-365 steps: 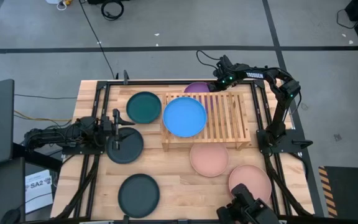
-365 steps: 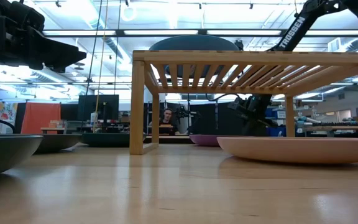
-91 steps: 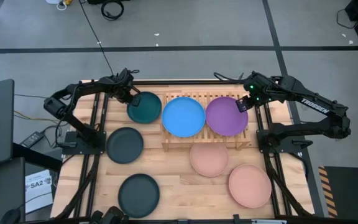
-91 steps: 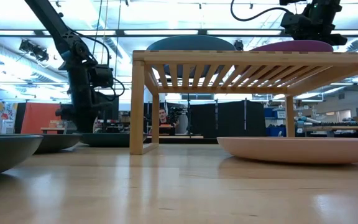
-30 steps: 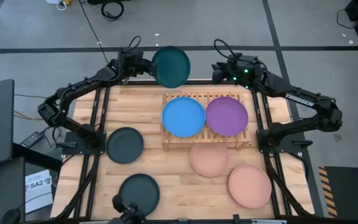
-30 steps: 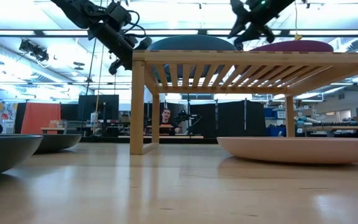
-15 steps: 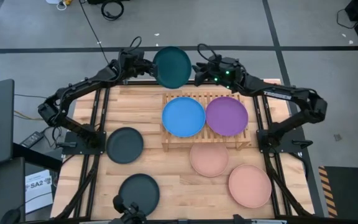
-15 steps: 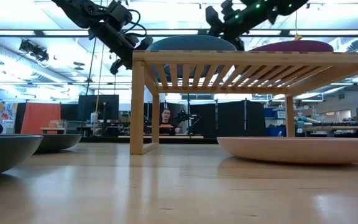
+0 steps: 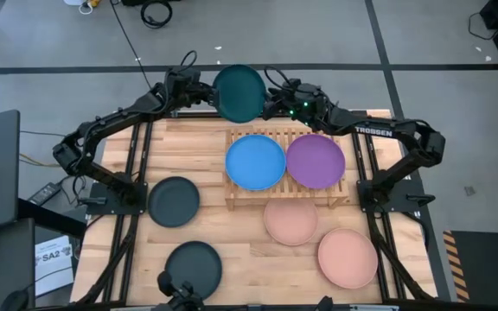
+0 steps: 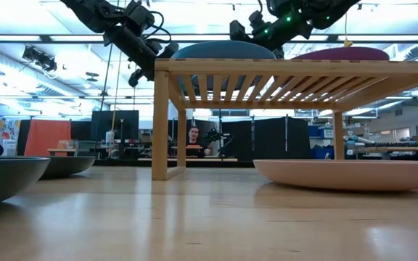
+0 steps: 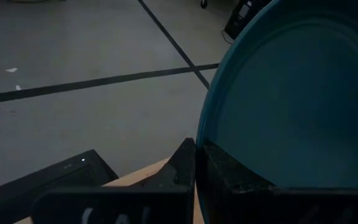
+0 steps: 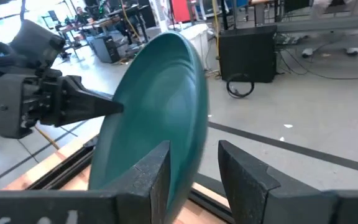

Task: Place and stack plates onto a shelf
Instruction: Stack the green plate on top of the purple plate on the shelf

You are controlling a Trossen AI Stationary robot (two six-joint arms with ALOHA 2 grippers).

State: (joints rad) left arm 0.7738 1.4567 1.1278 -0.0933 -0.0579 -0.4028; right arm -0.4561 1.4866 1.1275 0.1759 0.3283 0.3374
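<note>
Step in hand, as I read it: a mid-air handover of the dark teal plate (image 9: 239, 93), top centre of the high view, held up past the table's far edge. Left gripper (image 9: 204, 93) is clenched on the plate's left rim; the left wrist view shows its fingers (image 11: 188, 163) pinching the teal edge. Right gripper (image 9: 271, 104) has its jaws spread w/ the plate's right rim just at or entering the gap; in the right wrist view the rim sits between its fingers (image 12: 151, 171), but I can't tell for sure whether either pad touches yet.

Next move prob. calls for: right gripper closes on the rim, left lets go, then right carries the plate over to the shelf (image 9: 339, 187). Risk is both letting go or pulling at once, since the plate hangs beyond the table.

The shelf, centre of the high view, holds two plates side by side, nearly touching: blue plate (image 9: 256, 161) on the left half, purple plate (image 9: 316, 161) on the right half. Each is a single plate, nothing stacked yet, so teal would have to go on top of one.

On the table (image 9: 249, 250), not yet shelved:
- charcoal plate (image 9: 173, 201), left of shelf
- second dark plate (image 9: 193, 269), lower left
- salmon plate (image 9: 290, 220), just below shelf
- second salmon plate (image 9: 347, 257), lower right

In the low view the shelf's slatted top fills the upper middle, and a salmon plate (image 10: 347, 174) lies in front of it at right.
</note>
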